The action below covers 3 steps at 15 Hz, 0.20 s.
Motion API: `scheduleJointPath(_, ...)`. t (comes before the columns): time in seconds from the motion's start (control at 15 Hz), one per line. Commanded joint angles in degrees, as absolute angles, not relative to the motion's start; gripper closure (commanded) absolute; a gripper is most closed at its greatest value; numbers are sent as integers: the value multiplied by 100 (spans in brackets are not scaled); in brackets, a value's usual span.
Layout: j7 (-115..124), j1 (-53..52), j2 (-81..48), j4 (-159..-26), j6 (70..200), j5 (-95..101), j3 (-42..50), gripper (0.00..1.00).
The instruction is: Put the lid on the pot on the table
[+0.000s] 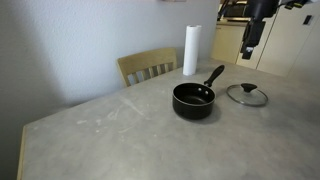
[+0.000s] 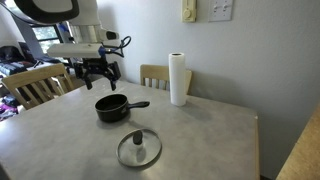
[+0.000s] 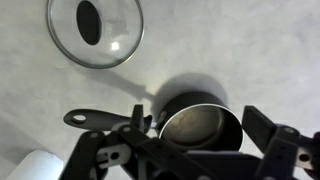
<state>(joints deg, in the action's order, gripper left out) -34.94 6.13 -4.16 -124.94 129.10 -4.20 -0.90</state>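
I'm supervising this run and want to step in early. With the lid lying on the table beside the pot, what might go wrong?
1. The lid lies flat on the table, offering only its small knob; the open gripper, hovering over the pot, may slip off it.
2. The pot's handle juts out sideways; a low carry might clip it and shift the pot.
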Motion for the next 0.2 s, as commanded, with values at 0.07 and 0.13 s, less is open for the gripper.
scheduleJointPath(0.07,-3327,458,-416,-12432,12834,-445,-22,0)
scheduleJointPath(0.13,-3320,460,-417,-12432,12823,-447,-17,0)
